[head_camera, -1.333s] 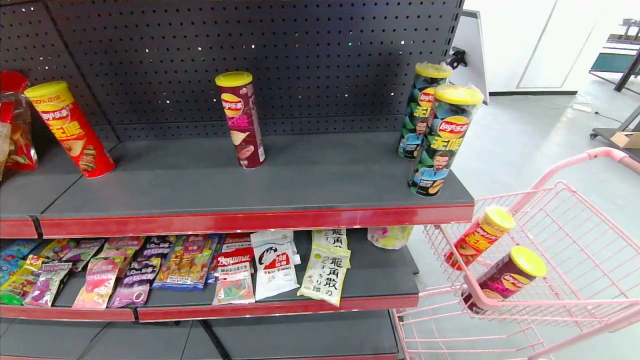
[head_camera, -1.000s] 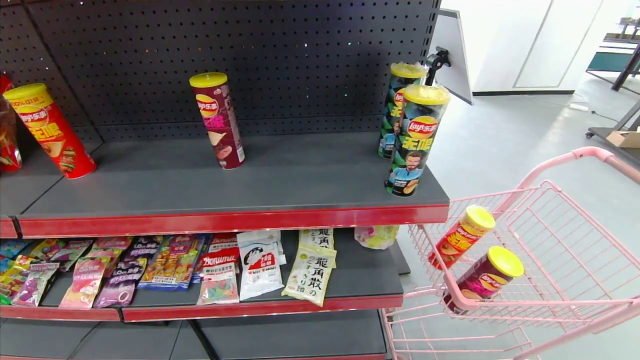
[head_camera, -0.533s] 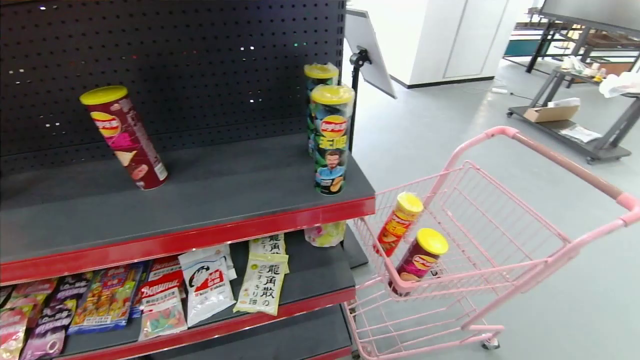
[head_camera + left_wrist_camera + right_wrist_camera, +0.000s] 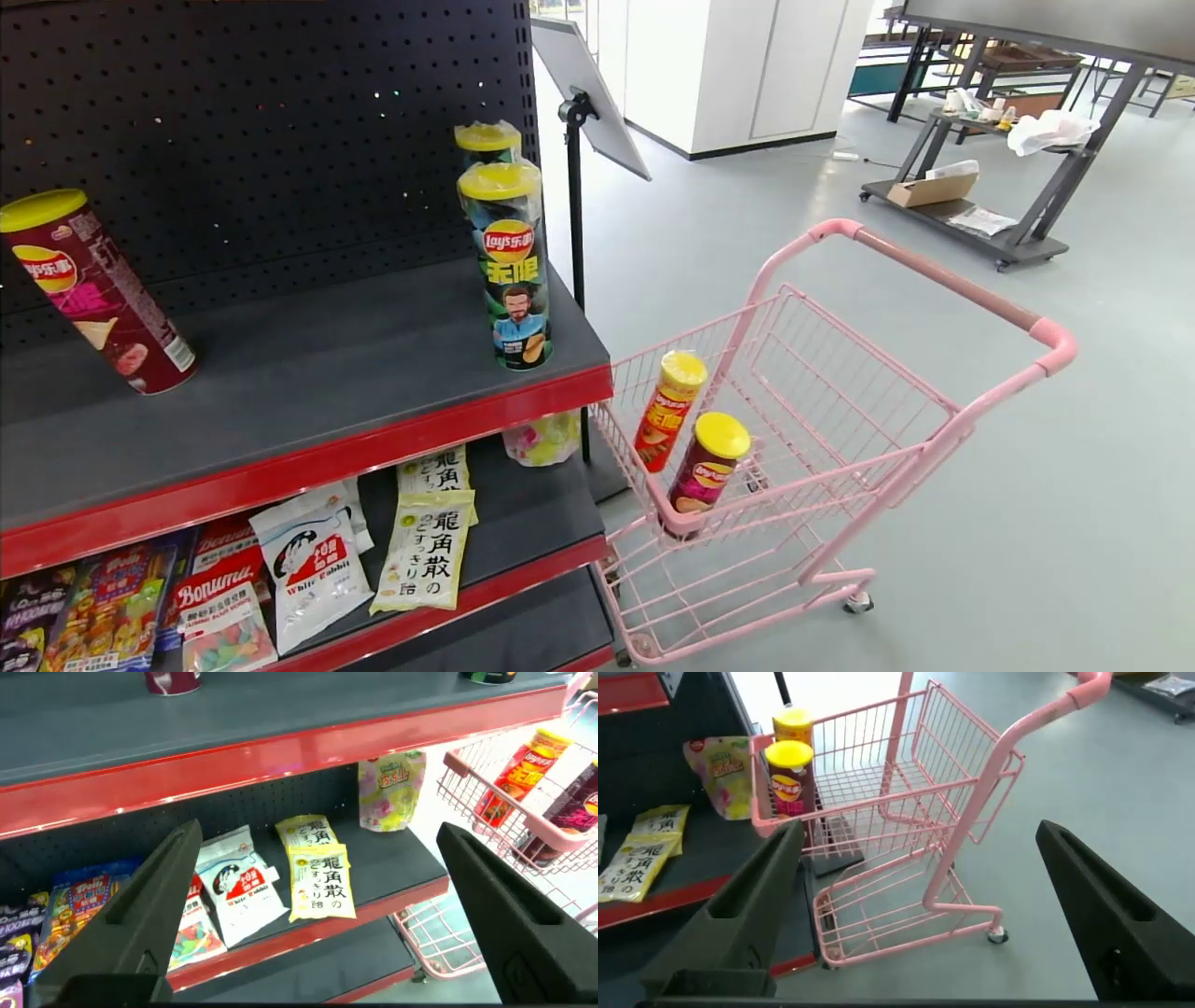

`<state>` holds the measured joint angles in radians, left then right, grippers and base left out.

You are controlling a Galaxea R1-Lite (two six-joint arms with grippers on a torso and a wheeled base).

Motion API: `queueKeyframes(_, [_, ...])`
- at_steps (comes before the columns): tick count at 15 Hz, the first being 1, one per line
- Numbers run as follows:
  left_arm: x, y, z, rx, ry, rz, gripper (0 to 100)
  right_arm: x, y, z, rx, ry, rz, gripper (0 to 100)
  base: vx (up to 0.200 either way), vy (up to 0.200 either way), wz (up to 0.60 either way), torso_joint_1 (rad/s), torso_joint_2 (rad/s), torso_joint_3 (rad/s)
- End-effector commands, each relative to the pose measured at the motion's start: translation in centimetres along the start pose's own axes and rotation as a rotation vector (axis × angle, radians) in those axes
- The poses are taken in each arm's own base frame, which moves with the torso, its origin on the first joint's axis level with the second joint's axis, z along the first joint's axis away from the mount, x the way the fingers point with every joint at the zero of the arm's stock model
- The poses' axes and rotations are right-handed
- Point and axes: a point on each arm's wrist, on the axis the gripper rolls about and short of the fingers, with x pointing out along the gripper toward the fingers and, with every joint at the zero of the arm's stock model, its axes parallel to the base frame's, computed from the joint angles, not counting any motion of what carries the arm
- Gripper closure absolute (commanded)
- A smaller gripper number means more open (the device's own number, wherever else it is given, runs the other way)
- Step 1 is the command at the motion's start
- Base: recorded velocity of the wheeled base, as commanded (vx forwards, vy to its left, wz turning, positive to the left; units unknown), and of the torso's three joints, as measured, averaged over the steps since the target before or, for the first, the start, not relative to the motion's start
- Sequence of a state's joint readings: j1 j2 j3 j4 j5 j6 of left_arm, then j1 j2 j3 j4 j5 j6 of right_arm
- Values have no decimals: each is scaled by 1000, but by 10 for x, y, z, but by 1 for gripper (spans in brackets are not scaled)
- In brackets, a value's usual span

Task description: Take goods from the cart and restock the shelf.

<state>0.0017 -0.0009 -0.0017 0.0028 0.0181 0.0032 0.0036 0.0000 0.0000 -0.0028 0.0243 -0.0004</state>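
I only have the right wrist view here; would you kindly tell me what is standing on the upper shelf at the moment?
Observer: The front green can stands at the upper shelf's end nearest the cart, the rear green can right behind it.
Operator: Thank you. Is anything else up there?
Observer: A maroon can stands farther to the robot's left, with bare shelf between.
Operator: And the left arm?
Observer: The left end effector is open, facing the lower shelf's snack bags.

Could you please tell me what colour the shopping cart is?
The cart is pink; the head view shows it best.
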Motion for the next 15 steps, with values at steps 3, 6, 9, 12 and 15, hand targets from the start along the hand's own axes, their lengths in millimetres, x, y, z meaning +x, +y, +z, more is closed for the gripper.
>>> queueKeyframes(3, [0,0,0,0,1,0,0,0,0,0,0,0,0,0,0,0,0,-131,344,199])
queueKeyframes(6, [0,0,0,0,1,0,0,0,0,0,0,0,0,0,0,0,0,-141,388,235])
queueKeyframes(9, [0,0,0,0,1,0,0,0,0,0,2,0,0,0,0,0,0,-165,445,274])
queueKeyframes(12, [0,0,0,0,1,0,0,0,0,0,0,0,0,0,0,0,0,-193,548,354])
queueKeyframes(15, [0,0,0,0,1,-1,0,0,0,0,-1,0,0,0,0,0,0,-177,556,373])
